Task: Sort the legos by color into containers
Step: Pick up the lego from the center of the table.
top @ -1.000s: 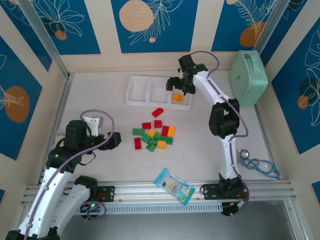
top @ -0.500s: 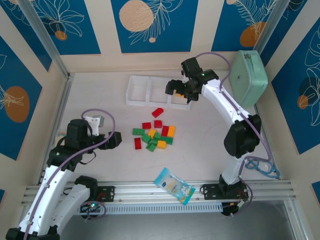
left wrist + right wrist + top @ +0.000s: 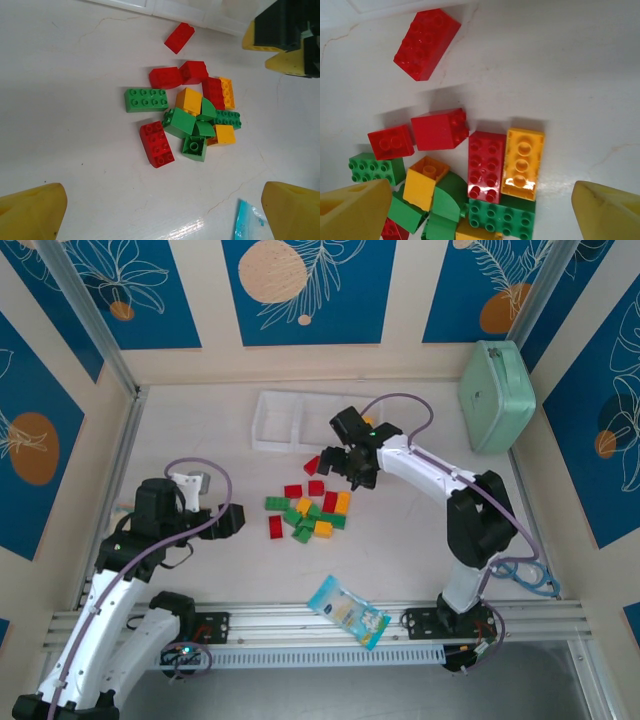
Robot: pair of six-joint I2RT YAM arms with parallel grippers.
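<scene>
The right tool [image 3: 342,464] hangs low over the far edge of the legos [image 3: 310,512], which lie heaped at the middle of the worktop [image 3: 200,440]; its yellow fingers [image 3: 605,210] are spread wide and pinch nothing; under it, in the right wrist view, a red eight-stud brick [image 3: 485,165] lies touching a yellow-orange brick [image 3: 522,162], with a green brick [image 3: 502,217] at their near ends; a lone red brick [image 3: 316,464] lies apart from the heap, toward the white divided tray [image 3: 285,420], whose right end is hidden behind the arm; the left tool [image 3: 228,520] is held off to the left of the heap, its fingers [image 3: 30,212] spread wide and empty; a blue-and-white snack packet [image 3: 348,611] lies near the front rail.
</scene>
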